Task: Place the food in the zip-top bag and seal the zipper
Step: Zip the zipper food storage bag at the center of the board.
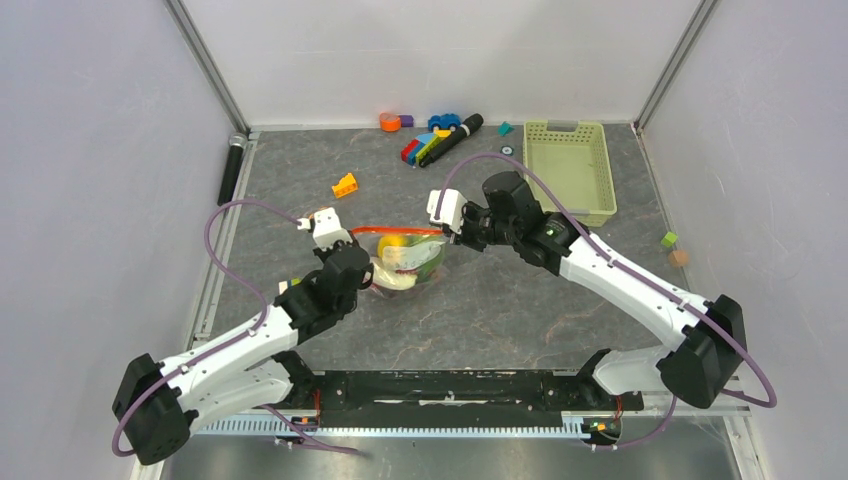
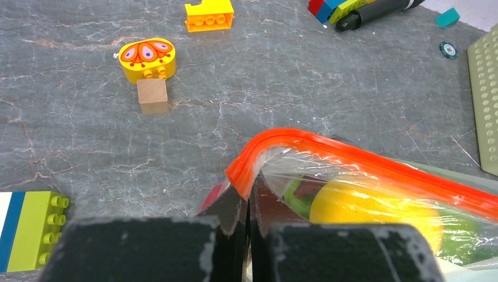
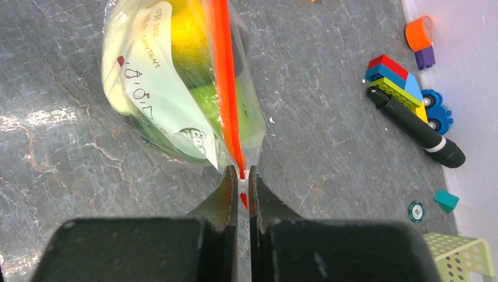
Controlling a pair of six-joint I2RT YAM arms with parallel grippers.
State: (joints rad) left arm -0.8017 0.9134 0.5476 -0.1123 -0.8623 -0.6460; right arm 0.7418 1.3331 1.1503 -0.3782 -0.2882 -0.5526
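Zipper (image 3: pixel 226 88) red-orange; bag (image 3: pixel 117 64) clear, label (image 3: pixel 170 111) white; food (image 2: pixel 352 205) yellow, green.

In the left wrist view the zip-top bag (image 2: pixel 276 170) is cut off by the right and bottom edges, and the food (image 2: pixel 364 208) is blurred by crinkled plastic. The basket (image 2: pixel 486 100) is cropped at the right edge. The small print on the label (image 3: pixel 158 94) cannot be fully read.

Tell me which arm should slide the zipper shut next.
Right, probably: the right fingers pinch the zipper end-on, in line with the strip, so they can run along it. The left fingers clamp the bag at the opposite corner, anchoring it.
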